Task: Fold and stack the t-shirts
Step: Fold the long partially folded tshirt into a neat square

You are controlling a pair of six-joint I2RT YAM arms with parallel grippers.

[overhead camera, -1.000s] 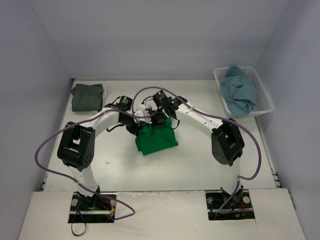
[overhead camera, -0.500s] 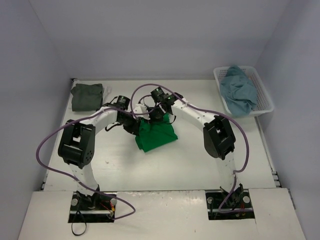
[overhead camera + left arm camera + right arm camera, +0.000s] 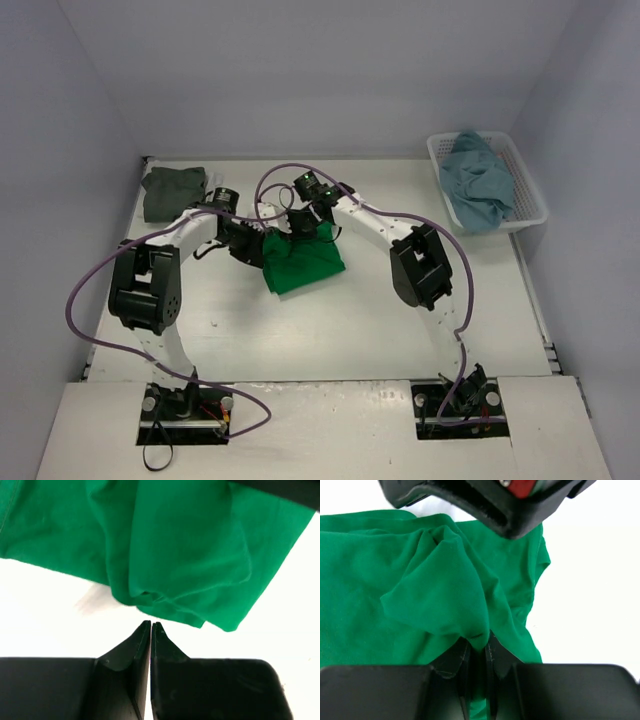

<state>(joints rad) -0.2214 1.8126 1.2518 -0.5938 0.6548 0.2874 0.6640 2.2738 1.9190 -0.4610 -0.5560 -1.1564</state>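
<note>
Green cloth sits pinched between the narrow jaws of the right end effector: a raised fold of the green shirt runs straight into its fingertips, with the rest of the shirt spread just ahead of and below it on the desk. The left end effector is fully closed on nothing. Its tips touch each other just short of the shirt's near edge, with a sliver of bare desk between them and the cloth.

From above, the green shirt looks like a compact, roughly squared bundle, so the folding of this one seems nearly or wholly finished. The step in hand is probably a last tuck, or the carry to the stack. An olive shirt lies folded well off to the far left of both end effectors and is the likely base of that stack. A blue shirt lies crumpled in the basket, far to the right, unfolded.

If stacking comes next, a single pinch may let the bundle fall open. The left end effector would need to open and take the near edge, so both lift together and set the shirt squarely on the olive one.
</note>
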